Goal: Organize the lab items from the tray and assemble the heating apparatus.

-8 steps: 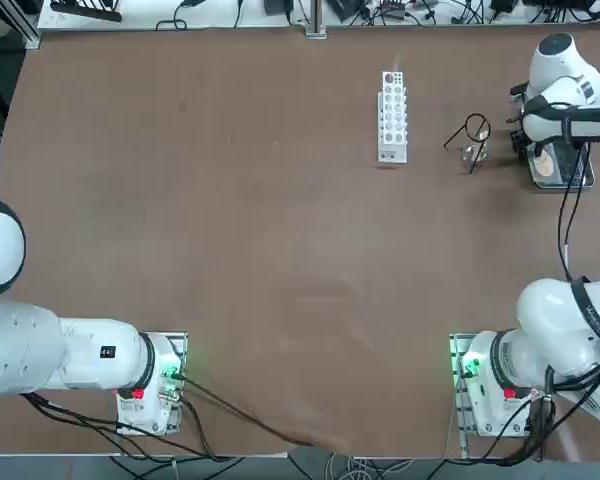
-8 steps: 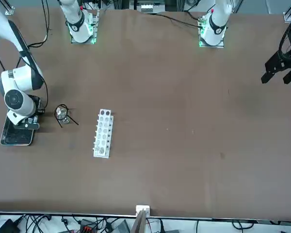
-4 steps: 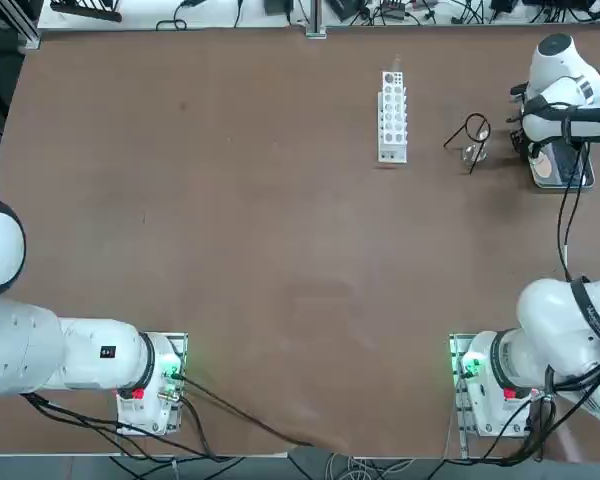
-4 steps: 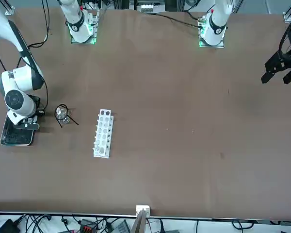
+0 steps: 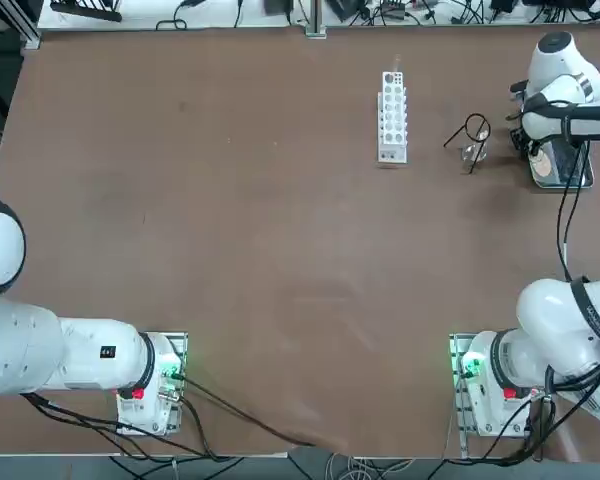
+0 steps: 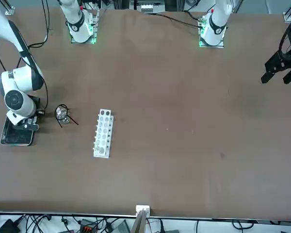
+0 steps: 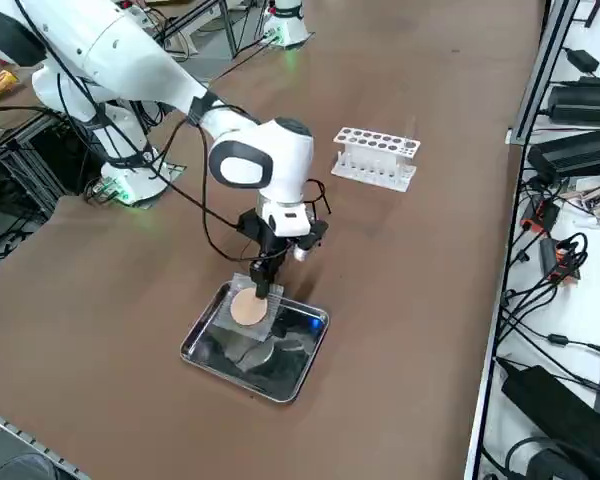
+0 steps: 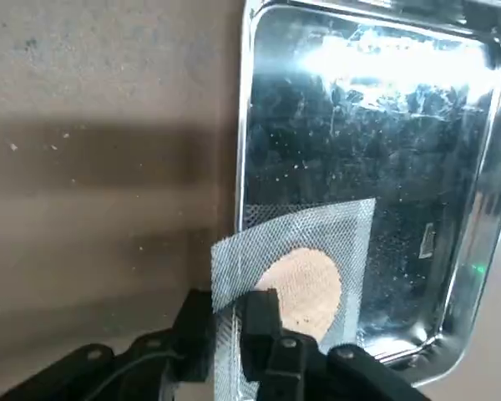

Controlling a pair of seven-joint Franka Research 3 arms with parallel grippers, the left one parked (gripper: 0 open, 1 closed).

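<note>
we have our right hand (image 8: 230, 322) down at the near corner of the tray (image 8: 249, 125), its two fingers pinched on the edge of the square mesh (image 8: 296, 251), which lies tilted with one corner riding over the tray's rim. gripping the edge rather than the tan centre makes sense to us: the sheet is thin and flat, so only its border gives the fingers something to close on. the mesh is the last item in the tray; the black ring stand (image 5: 472, 135) with the small glass burner (image 5: 471, 153) under it already waits on the desk (image 5: 230, 250) between the tray and the white rack (image 5: 392, 115). our arm reaches out long from its base, wrist bent over so the hand points steeply down at the tray.
</note>
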